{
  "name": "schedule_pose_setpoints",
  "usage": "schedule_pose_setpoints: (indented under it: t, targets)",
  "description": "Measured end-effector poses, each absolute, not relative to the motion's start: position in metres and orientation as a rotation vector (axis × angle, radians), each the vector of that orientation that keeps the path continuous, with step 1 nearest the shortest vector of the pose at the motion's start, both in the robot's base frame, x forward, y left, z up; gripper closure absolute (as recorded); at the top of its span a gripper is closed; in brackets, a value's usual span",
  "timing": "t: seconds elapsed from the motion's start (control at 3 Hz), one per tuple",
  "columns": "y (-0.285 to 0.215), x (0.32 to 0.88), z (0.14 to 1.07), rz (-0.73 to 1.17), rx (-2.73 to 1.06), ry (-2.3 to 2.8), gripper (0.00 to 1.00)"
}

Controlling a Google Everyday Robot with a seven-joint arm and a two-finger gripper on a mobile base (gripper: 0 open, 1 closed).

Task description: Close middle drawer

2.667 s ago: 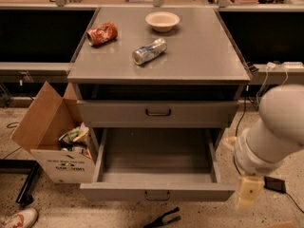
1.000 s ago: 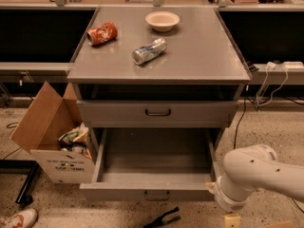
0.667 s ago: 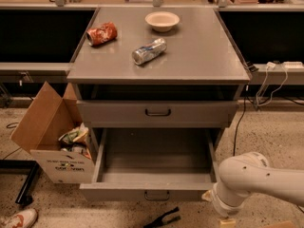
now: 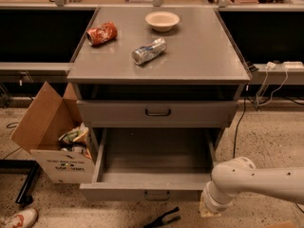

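The middle drawer is a wide, shallow grey drawer, pulled far out and empty inside. Its flat front carries a small dark loop handle. Above it, the top drawer looks nearly shut. My white arm reaches in low from the right. My gripper hangs near the floor, just in front of the open drawer, near its right end. Only its pale base shows. The lowest drawer is hidden under the open one.
On the cabinet top lie a red crushed can, a silver can and a white bowl. An open cardboard box of rubbish stands left of the drawer. A black tool and a shoe lie on the floor.
My arm has dropped lower and swung left, bringing the gripper from the cabinet's right side down to the open drawer's front right corner. The drawer has not moved.
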State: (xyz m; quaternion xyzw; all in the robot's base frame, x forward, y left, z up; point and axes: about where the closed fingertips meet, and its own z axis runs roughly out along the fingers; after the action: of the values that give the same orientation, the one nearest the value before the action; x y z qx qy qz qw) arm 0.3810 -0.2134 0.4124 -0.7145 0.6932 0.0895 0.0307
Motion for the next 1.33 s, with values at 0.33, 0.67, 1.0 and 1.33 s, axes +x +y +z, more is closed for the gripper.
schedule_pose_setpoints:
  t: [0.33,0.67,1.0,1.33]
  targets:
    - [-0.212,0.385,0.408,0.269,-2.182,2.139,0.88]
    - [-0.212,0.385,0.408,0.27,-2.182,2.139,1.0]
    - [-0.212,0.385,0.408,0.27,-2.182,2.139,1.0]
    - [-0.214,0.395,0.406,0.271,-2.085,2.131,1.0]
